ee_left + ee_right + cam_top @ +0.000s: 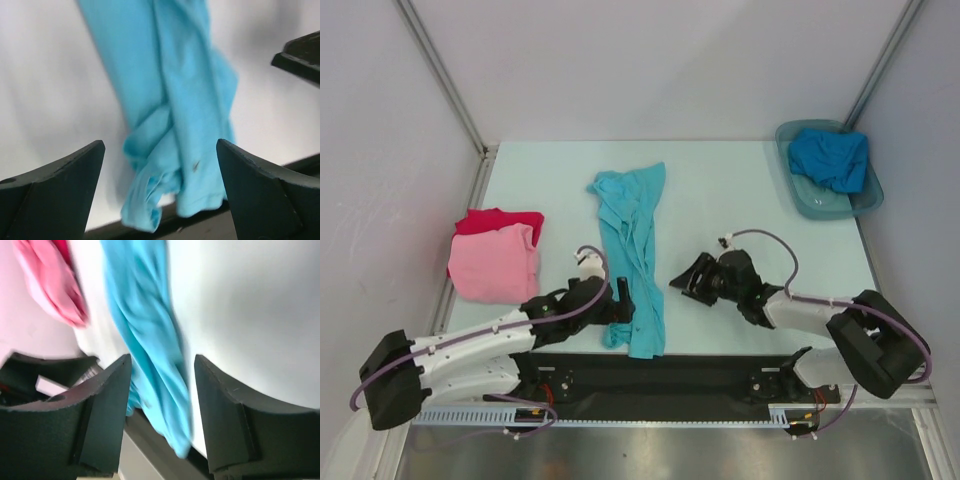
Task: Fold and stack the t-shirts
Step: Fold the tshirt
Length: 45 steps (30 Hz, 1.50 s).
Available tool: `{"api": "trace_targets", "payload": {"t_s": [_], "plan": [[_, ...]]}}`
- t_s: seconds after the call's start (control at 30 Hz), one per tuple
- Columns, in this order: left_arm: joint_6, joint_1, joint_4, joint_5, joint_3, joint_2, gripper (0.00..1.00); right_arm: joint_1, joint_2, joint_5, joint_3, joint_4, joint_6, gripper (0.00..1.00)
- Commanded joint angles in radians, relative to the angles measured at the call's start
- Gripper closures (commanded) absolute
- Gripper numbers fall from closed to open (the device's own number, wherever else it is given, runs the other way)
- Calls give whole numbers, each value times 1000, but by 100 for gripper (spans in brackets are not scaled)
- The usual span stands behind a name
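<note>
A turquoise t-shirt (632, 255) lies bunched in a long strip down the table's middle, its near end hanging over the front edge; it shows in the left wrist view (185, 115) and right wrist view (145, 335). A pink t-shirt (492, 263) lies folded on a red t-shirt (500, 220) at the left. A deeper blue t-shirt (830, 157) sits in the tub. My left gripper (623, 297) is open, empty, at the strip's left side near its near end. My right gripper (687, 277) is open, empty, just right of the strip.
A teal translucent tub (827, 168) stands at the back right corner. White walls with metal rails enclose the table on three sides. The black arm-mount rail (670, 375) runs along the front edge.
</note>
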Motion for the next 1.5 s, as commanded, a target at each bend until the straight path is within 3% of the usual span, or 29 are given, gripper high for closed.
{"api": "trace_targets", "payload": {"t_s": [0.0, 0.13, 0.33, 0.47, 0.63, 0.9, 1.03, 1.37, 1.47], "plan": [[128, 118, 116, 49, 134, 91, 0, -118, 88, -94, 169, -37, -93, 42], [187, 346, 228, 198, 230, 232, 0, -197, 257, -154, 374, -39, -128, 43], [240, 571, 261, 405, 494, 560, 0, -320, 543, -300, 658, 45, -104, 44], [234, 701, 270, 537, 673, 772, 1, -373, 665, -340, 836, 4, -134, 45], [260, 805, 227, 570, 822, 953, 2, -433, 791, -399, 965, 27, -130, 46], [260, 865, 202, 592, 997, 1116, 3, -446, 1059, -507, 1270, 102, -52, 49], [263, 868, 201, 597, 1068, 1191, 3, -404, 1197, -535, 1411, 62, -46, 50], [247, 868, 231, 627, 1103, 1257, 4, -360, 1300, -542, 1494, 75, -20, 49], [245, 865, 245, 636, 1105, 1259, 8, -351, 1303, -541, 1488, 90, -10, 56]]}}
